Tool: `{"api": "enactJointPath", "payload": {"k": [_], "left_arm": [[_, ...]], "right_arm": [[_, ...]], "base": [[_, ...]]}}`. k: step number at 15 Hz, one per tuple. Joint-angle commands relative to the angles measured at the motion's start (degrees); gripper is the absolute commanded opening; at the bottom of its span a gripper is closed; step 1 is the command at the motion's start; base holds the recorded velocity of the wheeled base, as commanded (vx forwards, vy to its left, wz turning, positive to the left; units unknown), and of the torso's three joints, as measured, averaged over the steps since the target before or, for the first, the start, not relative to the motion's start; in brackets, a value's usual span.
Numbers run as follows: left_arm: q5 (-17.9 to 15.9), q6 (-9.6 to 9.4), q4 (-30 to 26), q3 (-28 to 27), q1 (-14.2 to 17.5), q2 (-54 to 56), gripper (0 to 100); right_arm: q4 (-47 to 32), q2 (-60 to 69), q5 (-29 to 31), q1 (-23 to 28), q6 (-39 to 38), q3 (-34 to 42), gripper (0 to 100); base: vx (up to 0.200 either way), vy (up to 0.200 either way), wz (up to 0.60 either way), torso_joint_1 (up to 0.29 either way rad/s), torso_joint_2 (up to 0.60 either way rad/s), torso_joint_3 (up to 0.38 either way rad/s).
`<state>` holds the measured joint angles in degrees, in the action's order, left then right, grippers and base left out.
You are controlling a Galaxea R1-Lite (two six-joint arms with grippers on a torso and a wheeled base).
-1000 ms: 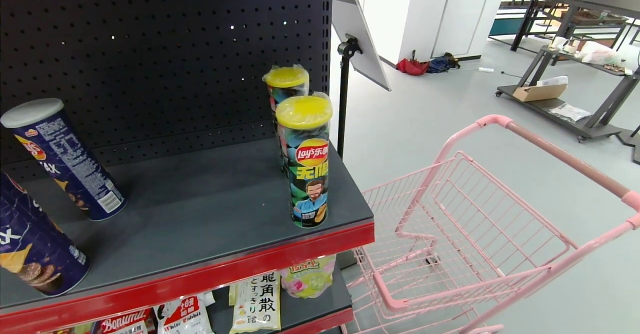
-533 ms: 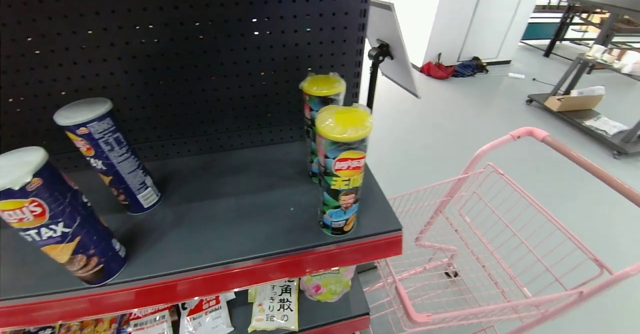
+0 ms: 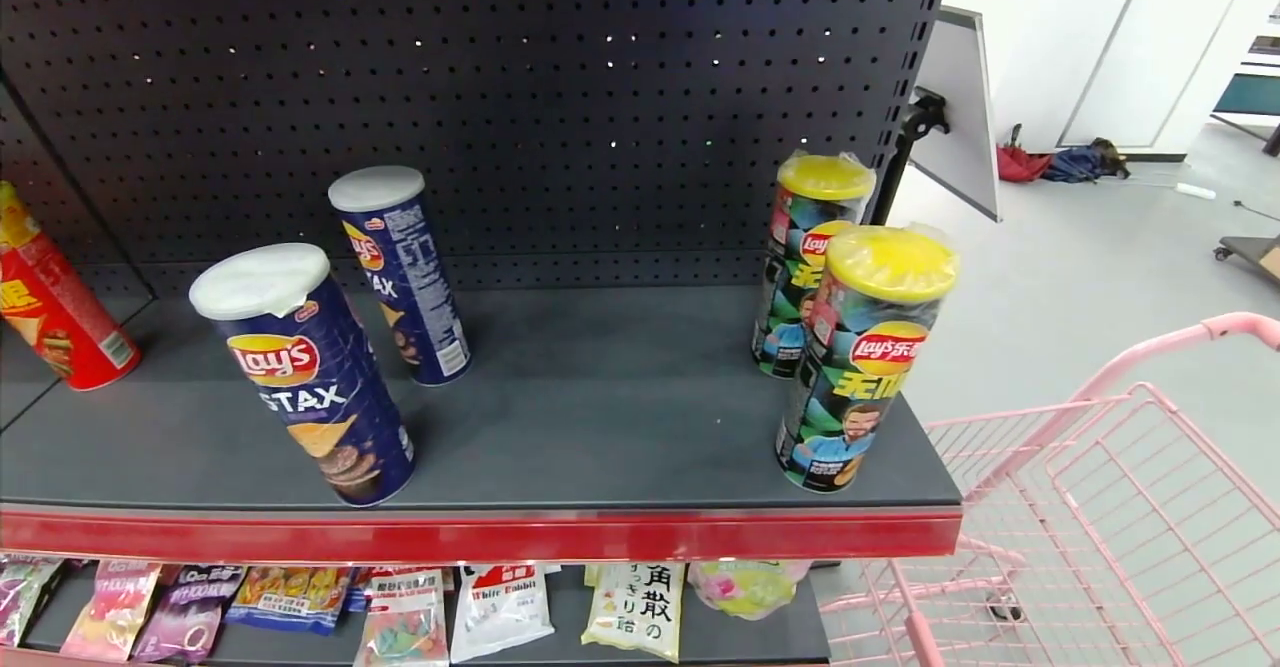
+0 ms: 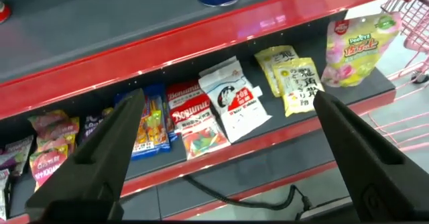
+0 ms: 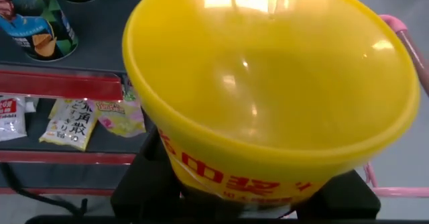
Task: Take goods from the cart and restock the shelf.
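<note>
Tub (image 5: pixel 268 83) between right fingers (image 5: pixel 144 184); left fingers (image 4: pixel 94 163) apart

The left gripper (image 4: pixel 228 96) has two matte black, wedge-shaped fingers (image 4: pixel 94 163) narrowing to their tips. The right gripper (image 5: pixel 244 197) shows black, blocky fingers (image 5: pixel 144 184).

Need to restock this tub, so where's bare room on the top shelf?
The widest bare patch on the grey shelf lies between the rear blue can and the yellow-lidded cans. A narrower gap lies between the red can and the front blue can. The lower shelf is crowded with snack packets.
</note>
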<state>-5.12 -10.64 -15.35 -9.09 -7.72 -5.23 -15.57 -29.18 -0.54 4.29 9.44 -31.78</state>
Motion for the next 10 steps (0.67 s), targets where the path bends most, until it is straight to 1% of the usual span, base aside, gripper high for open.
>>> {"api": "enactJointPath", "payload": {"k": [1, 3, 4, 5, 9, 10], "left_arm": [[-0.1, 0.01, 0.0, 0.0, 0.0, 0.0, 100], [-0.2, -0.26, 0.0, 0.0, 0.0, 0.0, 100], [-0.1, -1.31, 0.0, 0.0, 0.0, 0.0, 100], [-0.2, -1.75, 0.0, 0.0, 0.0, 0.0, 100], [-0.1, -1.66, 0.0, 0.0, 0.0, 0.0, 100], [-0.2, -1.57, 0.0, 0.0, 0.0, 0.0, 100]], "right_arm": [[0.5, 4.1, -0.3, -0.2, -0.2, 2.7, 0], [0.1, 7.3, -0.3, -0.3, -0.2, 4.4, 0], [-0.1, 7.9, -0.2, -0.3, -0.2, 4.8, 0], [-0.1, 7.8, -0.2, -0.3, -0.2, 4.8, 0], [-0.2, 7.8, -0.2, -0.3, -0.2, 4.9, 0], [-0.1, 7.8, -0.1, -0.3, -0.2, 5.2, 0]], "base": [[0.000, 0.000, 0.00, 0.000, 0.00, 0.000], [0.000, 0.000, 0.00, 0.000, 0.00, 0.000], [0.000, 0.000, 0.00, 0.000, 0.00, 0.000], [0.000, 0.000, 0.00, 0.000, 0.00, 0.000], [0.000, 0.000, 0.00, 0.000, 0.00, 0.000], [-0.200, 0.000, 0.00, 0.002, -0.01, 0.002]]}}
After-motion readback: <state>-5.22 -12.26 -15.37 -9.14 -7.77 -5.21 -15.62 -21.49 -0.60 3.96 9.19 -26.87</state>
